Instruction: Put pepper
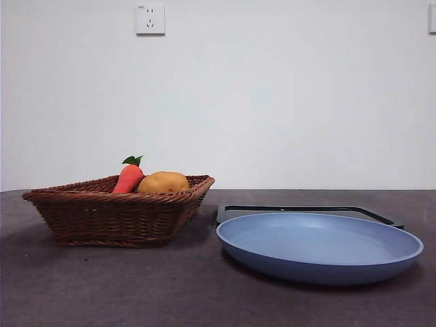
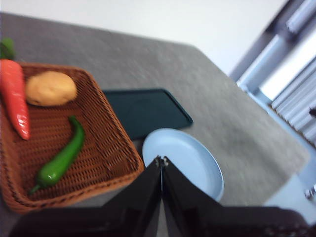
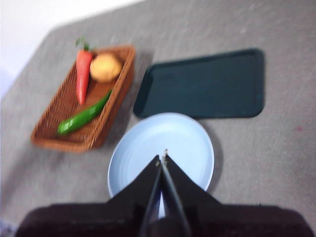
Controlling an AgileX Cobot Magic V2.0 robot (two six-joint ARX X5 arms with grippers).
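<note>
Dark gray table (image 1: 102, 286) with a slightly speckled top, plain white wall (image 1: 286, 95) behind it with a power socket (image 1: 150, 19) up high. In the left wrist view there's something like a window frame or blinds (image 2: 291, 64) off past the table's edge, too blurry to say which.

The pepper (image 2: 60, 158) lies in the wicker basket (image 2: 111, 148), near one long side, next to the carrot (image 2: 15, 98) and the potato (image 2: 51, 88). From the front the basket wall hides it completely; only the carrot top and potato poke above the rim. A blue plate (image 1: 320, 245) sits beside the basket, with a dark tray (image 3: 207, 84) just behind it, mostly hidden in the front view.

Left gripper (image 2: 161, 160) and right gripper (image 3: 162, 157) both hang above the table with jaws pressed together, holding nothing. Both wrist views are blurry.
</note>
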